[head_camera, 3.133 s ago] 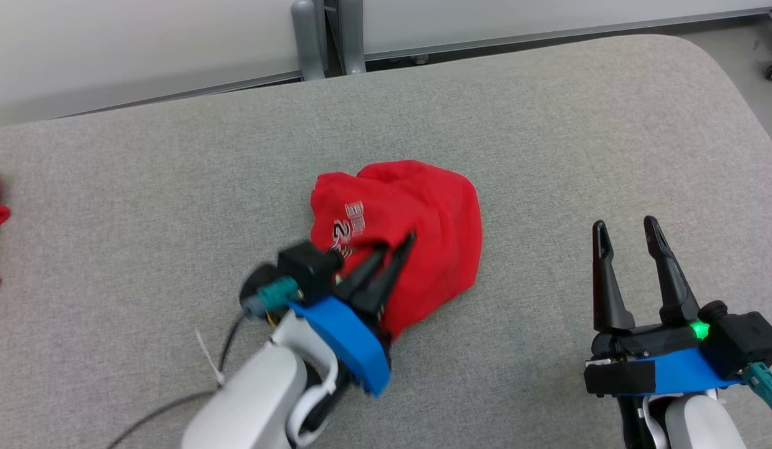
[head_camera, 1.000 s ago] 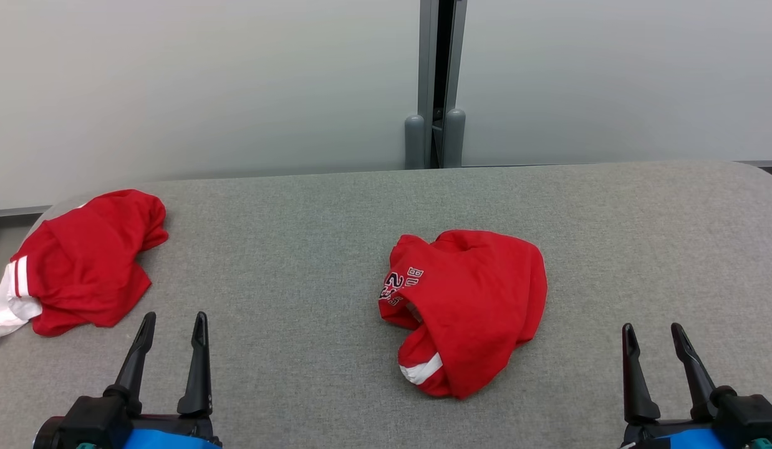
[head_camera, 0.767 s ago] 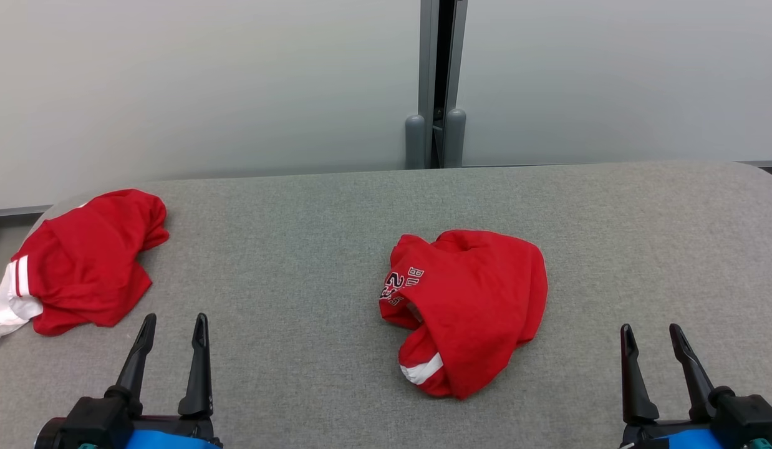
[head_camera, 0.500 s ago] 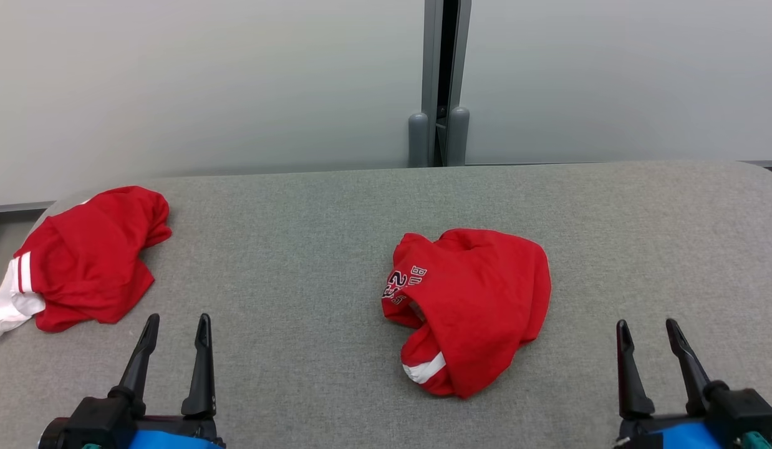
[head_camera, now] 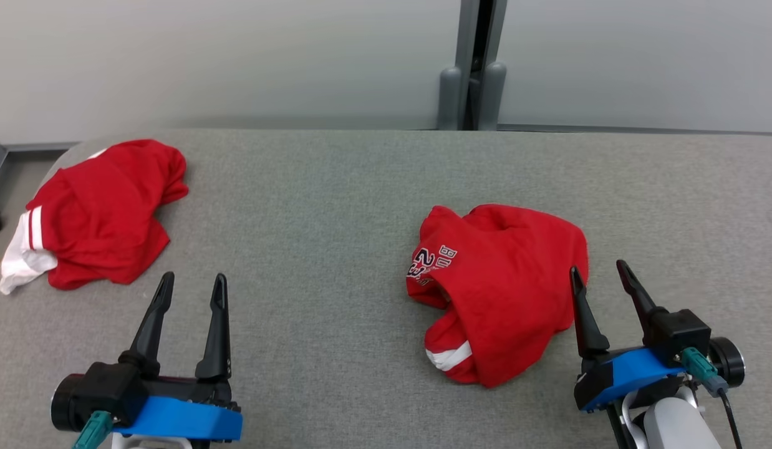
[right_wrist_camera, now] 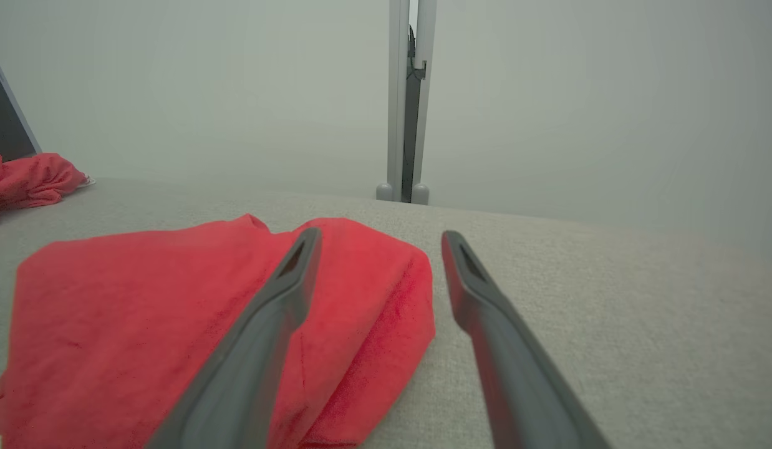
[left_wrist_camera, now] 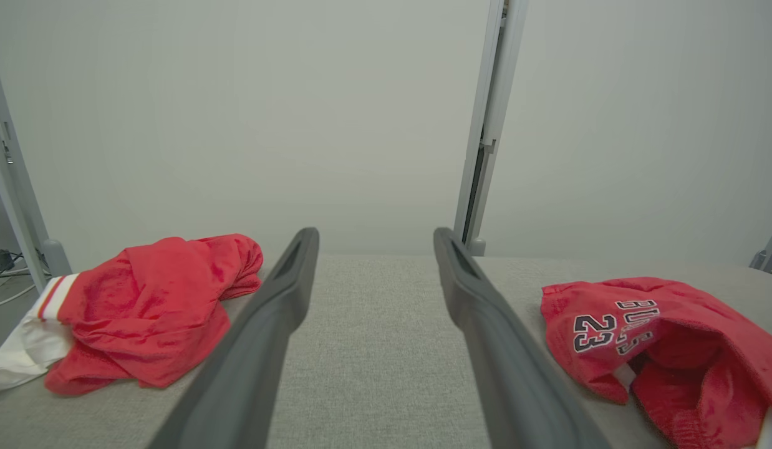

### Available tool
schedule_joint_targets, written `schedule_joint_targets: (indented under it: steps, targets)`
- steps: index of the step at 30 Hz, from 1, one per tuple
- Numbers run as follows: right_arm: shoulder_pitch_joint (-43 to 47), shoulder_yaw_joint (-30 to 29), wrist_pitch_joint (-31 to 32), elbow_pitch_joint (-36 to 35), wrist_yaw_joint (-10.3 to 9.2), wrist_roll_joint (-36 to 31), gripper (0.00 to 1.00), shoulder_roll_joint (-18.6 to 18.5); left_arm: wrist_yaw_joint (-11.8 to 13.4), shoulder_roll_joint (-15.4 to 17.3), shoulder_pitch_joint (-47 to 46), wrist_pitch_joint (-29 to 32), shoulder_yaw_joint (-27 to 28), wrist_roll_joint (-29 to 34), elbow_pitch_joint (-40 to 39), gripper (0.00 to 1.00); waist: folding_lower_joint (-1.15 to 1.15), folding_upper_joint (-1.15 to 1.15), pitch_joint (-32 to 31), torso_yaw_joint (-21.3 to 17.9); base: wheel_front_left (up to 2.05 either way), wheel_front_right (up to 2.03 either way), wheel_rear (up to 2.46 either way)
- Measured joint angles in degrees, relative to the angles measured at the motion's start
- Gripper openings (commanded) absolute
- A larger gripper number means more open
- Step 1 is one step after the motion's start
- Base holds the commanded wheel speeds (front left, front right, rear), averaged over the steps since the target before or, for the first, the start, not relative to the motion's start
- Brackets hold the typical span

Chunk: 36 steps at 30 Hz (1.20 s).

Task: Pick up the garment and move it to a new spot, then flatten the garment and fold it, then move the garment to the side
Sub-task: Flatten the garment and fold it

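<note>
Left gripper (head_camera: 194, 275) and right gripper (head_camera: 597, 267), nearest, both with fingers spread wide and empty. Just beyond the right gripper's tips the garment (head_camera: 504, 280) lies crumpled, right of centre on the grey table (head_camera: 311, 206). It looks like soft, light, limp cloth, likely to sag, and is best pinched at a free edge such as the white-striped hem (head_camera: 449, 358). A second red garment (head_camera: 99, 212) lies at the far left.

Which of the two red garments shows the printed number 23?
The middle garment, beside the right gripper; the left garment, at the far left, shows white striped trim but no visible lettering.
</note>
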Motion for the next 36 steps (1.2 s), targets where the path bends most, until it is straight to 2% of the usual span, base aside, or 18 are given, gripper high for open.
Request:
schedule_joint_targets:
  steps: [9, 19, 20, 21, 22, 23, 24, 25, 28, 32, 36]
  targets:
    - [-1.09, -3.85, 0.0, 12.17, 0.0, -0.1, 1.0, 0.0, -0.12, -0.34, -2.5, 0.0, 0.02, -0.04, -0.89, 1.0, 0.0, 0.0, 3.65, 2.89, 0.0, 0.0, 0.0]
    - [-4.56, -1.2, -0.01, 19.52, 0.0, 3.49, 1.0, 0.13, -0.37, -0.48, -3.59, 0.0, -0.2, -0.04, -1.08, 1.0, 0.0, 0.0, 4.86, 4.37, 0.0, 0.0, 0.0]
    - [-5.0, -0.71, -0.03, 20.48, 0.0, 4.27, 0.67, 0.14, -0.37, -0.48, -3.71, 0.0, -0.21, -0.04, -1.09, 1.0, 0.0, 0.0, 4.9, 4.46, 0.0, 0.0, 0.0]
    - [-5.59, -0.26, -0.07, 21.95, -0.01, 5.11, 0.5, 0.13, -0.37, -0.51, -3.77, 0.0, -0.24, -0.04, -1.07, 1.0, 0.0, 0.0, 4.92, 4.54, 0.0, 0.0, 0.0]
    - [-6.14, 0.21, -0.11, 23.18, -0.01, 6.32, 0.45, 0.13, -0.37, -0.51, -3.8, 0.0, -0.25, -0.04, -1.05, 1.0, 0.0, 0.0, 4.91, 4.61, 0.0, 0.0, 0.0]
    - [-6.71, 0.51, -0.12, 24.07, -0.01, 7.13, 0.35, 0.13, -0.37, -0.52, -3.85, 0.0, -0.27, -0.04, -1.05, 1.0, 0.0, 0.0, 4.92, 4.66, 0.0, 0.0, 0.0]
    - [-7.33, 0.82, -0.24, 25.06, -0.01, 7.19, 0.09, 0.07, -0.37, -0.52, -3.88, 0.0, -0.27, -0.05, -1.05, 1.0, 0.0, 0.0, 4.94, 4.68, 0.0, 0.0, 0.0]
    - [-7.94, 1.31, -0.29, 26.07, -0.01, 7.48, 0.0, 0.03, -0.37, -0.53, -3.9, 0.0, -0.26, -0.08, -1.05, 1.0, -0.01, 0.0, 4.99, 4.69, 0.0, 0.0, 0.0]
    - [-9.43, 1.97, -0.27, 27.8, 0.0, 8.7, 0.0, 0.09, -0.32, -0.54, -3.9, 0.0, -0.23, -0.32, -1.08, 1.0, 0.0, 0.0, 5.05, 4.53, 0.0, 0.0, 0.0]
    - [-9.7, 0.14, -0.02, 26.16, 0.03, 8.75, 0.0, -0.32, 0.04, -0.55, -3.61, 0.0, 0.04, -0.48, -1.15, 1.0, -0.01, 0.0, 4.8, 3.78, 0.0, 0.0, 0.0]
    - [-9.46, -4.52, -0.02, 21.49, 0.01, 8.8, 0.0, -3.41, 0.07, -0.56, -3.32, 0.0, 0.16, -0.48, -1.21, 1.0, 0.0, 0.0, 4.04, 2.99, 0.0, 0.0, 0.0]
